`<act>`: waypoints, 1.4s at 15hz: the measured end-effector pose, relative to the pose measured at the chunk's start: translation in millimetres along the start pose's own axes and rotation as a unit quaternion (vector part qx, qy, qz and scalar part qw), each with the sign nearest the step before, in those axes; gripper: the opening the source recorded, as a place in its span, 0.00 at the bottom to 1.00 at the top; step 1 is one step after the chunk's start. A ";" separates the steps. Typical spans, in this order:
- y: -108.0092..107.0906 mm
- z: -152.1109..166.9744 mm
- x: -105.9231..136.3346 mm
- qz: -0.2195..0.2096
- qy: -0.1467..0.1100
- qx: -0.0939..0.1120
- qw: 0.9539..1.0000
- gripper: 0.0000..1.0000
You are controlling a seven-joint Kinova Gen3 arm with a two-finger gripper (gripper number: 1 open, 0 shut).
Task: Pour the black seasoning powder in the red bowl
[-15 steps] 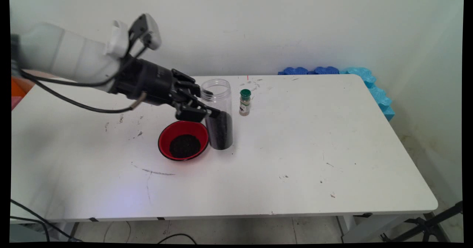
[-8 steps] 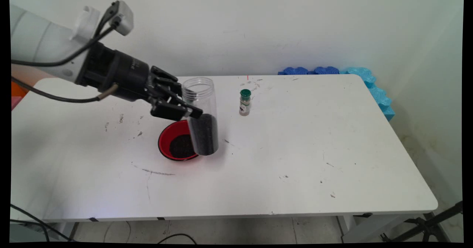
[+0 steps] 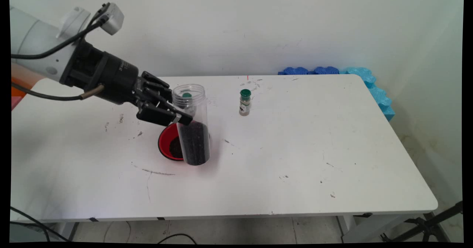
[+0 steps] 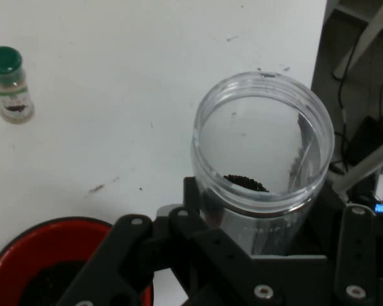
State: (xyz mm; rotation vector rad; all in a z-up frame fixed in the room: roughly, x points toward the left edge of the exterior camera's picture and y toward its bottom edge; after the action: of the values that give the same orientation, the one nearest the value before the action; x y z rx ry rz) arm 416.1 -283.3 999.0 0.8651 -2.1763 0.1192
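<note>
Tool [image 3: 177, 115] clamped on jar [image 3: 192, 129] mid-wall above bowl [image 3: 167, 144]; rigid, slick plastic, bottom-heavy with dark grains.

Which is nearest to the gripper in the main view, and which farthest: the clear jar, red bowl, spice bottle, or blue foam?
1. Clear jar: held between the fingers of the gripper.
2. Red bowl: just below the gripper, partly behind the jar.
3. Spice bottle: upright, to the right.
4. Blue foam: at the table's far right corner.
</note>
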 end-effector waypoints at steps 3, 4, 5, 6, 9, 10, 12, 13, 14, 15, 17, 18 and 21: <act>-3.2 1.2 -3.0 0.001 -0.007 -0.011 1.000 0.00; -4.7 2.0 -4.4 -0.001 -0.010 -0.016 1.000 0.00; -6.3 2.6 -5.6 -0.009 -0.013 -0.020 1.000 0.00; -7.9 3.5 -6.6 -0.018 -0.017 -0.022 0.999 0.00; -13.4 7.3 -9.8 -0.067 -0.029 -0.029 0.997 0.00; -14.9 8.6 -11.6 -0.088 -0.033 -0.031 0.995 0.00; -16.2 11.1 -15.3 -0.125 -0.039 -0.038 0.991 0.00; -16.6 12.0 -16.5 -0.137 -0.040 -0.041 0.989 0.00; -16.9 13.2 -18.2 -0.155 -0.042 -0.045 0.986 0.00; -17.1 14.1 -19.6 -0.166 -0.043 -0.048 0.984 0.00; -18.5 16.8 -23.8 -0.197 -0.048 -0.053 0.978 0.00; -19.4 17.9 -25.1 -0.209 -0.049 -0.054 0.975 0.00; -24.3 23.3 -30.5 -0.266 -0.050 -0.058 0.961 0.00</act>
State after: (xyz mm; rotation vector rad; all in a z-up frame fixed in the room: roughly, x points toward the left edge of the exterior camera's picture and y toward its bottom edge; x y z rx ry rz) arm 430.6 -293.3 957.1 1.3756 -1.9418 -0.3215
